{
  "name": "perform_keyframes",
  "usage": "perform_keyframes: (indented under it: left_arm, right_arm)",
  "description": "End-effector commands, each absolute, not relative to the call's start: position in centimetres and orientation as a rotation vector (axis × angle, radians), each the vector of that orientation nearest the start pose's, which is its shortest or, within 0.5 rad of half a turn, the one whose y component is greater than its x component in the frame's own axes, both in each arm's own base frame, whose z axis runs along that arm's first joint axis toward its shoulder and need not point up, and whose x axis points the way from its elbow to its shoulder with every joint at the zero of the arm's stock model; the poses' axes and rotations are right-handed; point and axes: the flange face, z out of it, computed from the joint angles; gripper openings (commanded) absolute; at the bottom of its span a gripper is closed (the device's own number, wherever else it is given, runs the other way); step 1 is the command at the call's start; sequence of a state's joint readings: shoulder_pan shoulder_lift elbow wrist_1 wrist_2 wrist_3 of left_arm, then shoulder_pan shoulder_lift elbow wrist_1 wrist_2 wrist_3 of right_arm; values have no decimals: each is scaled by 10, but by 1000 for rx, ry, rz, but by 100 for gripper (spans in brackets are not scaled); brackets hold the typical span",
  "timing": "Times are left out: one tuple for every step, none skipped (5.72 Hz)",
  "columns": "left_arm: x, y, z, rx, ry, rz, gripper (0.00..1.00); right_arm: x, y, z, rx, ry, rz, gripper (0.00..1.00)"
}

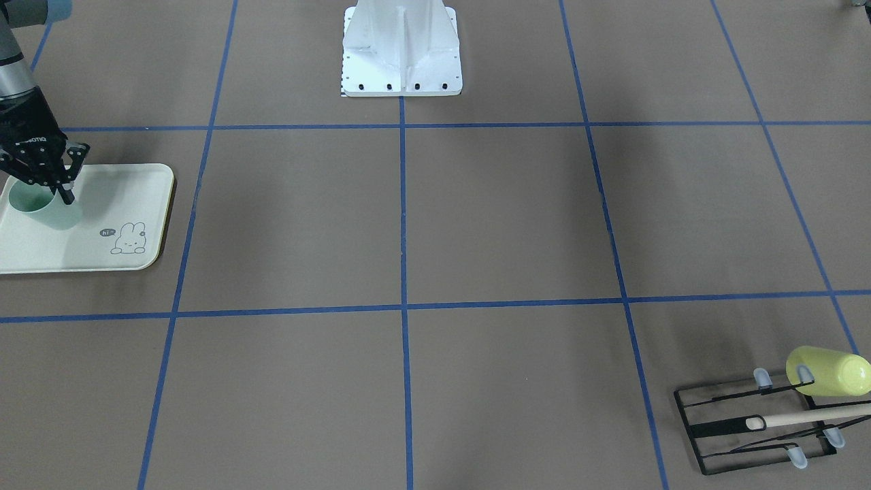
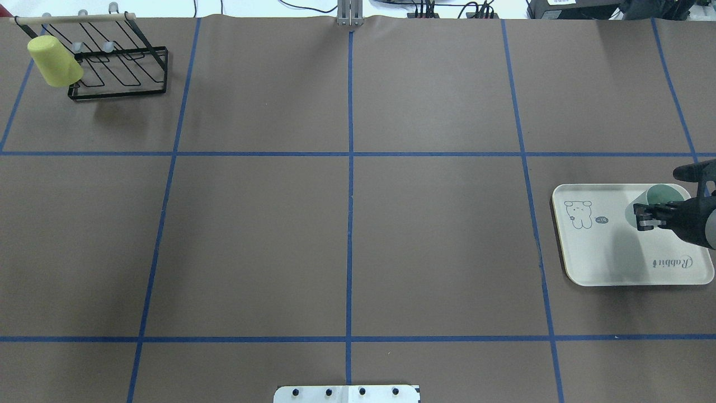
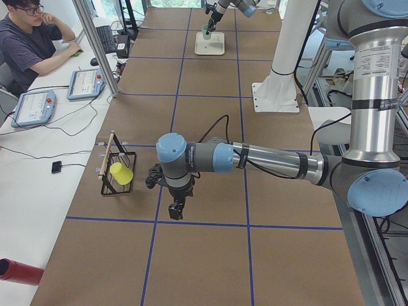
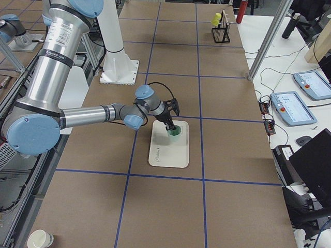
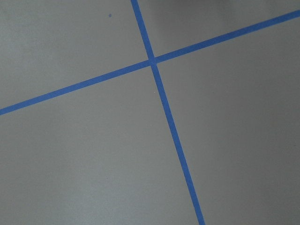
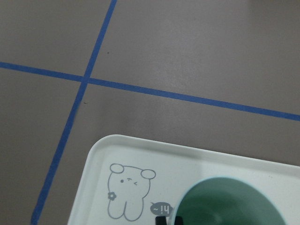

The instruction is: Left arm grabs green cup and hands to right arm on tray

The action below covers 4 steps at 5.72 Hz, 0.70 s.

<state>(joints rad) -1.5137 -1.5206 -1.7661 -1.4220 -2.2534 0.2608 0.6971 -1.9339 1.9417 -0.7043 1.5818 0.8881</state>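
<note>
The green cup [image 1: 51,211] stands upright at the far end of the cream rabbit tray [image 1: 122,197]. My right gripper [image 1: 64,194] reaches down over the cup's rim, one finger outside the wall, and looks shut on it. The overhead view shows the gripper [image 2: 644,216], the cup [image 2: 663,196] and the tray [image 2: 609,257] at the right edge. The right wrist view shows the cup mouth [image 6: 229,201] and the tray corner [image 6: 108,154]. My left gripper [image 3: 175,209] hangs above bare table near the rack. It shows only in the exterior left view, so I cannot tell whether it is open or shut.
A black wire rack [image 2: 123,73] stands at the far left corner with a yellow-green cup [image 2: 55,61] hung on it. The white robot base [image 1: 401,54] is at the near middle edge. A person [image 3: 32,38] sits beside the table.
</note>
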Motion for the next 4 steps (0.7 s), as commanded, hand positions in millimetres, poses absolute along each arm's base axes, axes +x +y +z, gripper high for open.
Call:
perform_keyframes:
  left_arm:
    - [-43,-470,608,65,682,305,100]
    - [-43,-471,610,62,683,304,100]
    - [-42,-473,610,60,683,302,100]
    - [-42,-472,611,59,683,302,100]
  right_arm:
    - [-222,-340,560,556,-648,-16,23]
    - [-224,-340,558,550,-656,-21,99]
    - [-227,-337,554,516,-696,-43,99]
    - [-214,-338,536,463,-770,-55,99]
